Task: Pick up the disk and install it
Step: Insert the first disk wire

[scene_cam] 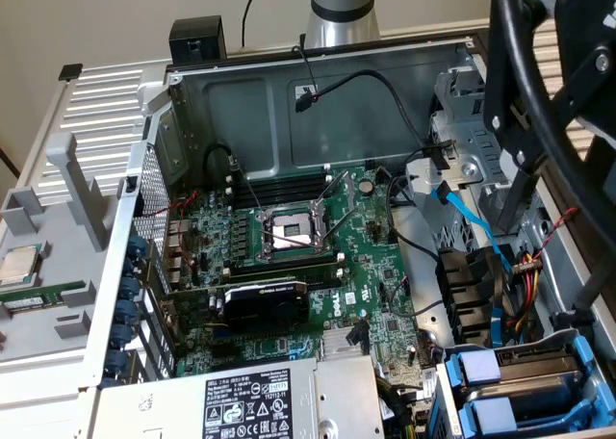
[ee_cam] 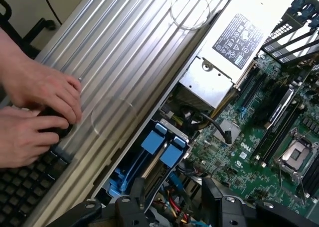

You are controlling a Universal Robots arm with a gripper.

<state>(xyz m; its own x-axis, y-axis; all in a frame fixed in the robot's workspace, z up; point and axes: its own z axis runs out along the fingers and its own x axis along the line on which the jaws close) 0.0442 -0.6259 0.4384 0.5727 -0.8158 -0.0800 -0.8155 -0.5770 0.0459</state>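
Okay, my gripper [ee_cam: 174, 209] hangs wide open over the corner of the computer case [scene_cam: 289, 83], fingers empty and touching nothing. Nearest to it, the disk [scene_cam: 481, 370] sits slotted in its blue frame in the drive cage beside the power supply [scene_cam: 250, 400], with a 2nd blue-framed drive [scene_cam: 493, 418] just beside it. Off the case, a person's 2 hands [ee_cam: 40, 95] rest on a small black device beside a keyboard [ee_cam: 25, 187].

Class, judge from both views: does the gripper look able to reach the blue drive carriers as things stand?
Probably yes. The open gripper hangs near the blue drive carriers, their tops exposed in the open case; the coloured cables beside them might crowd it.
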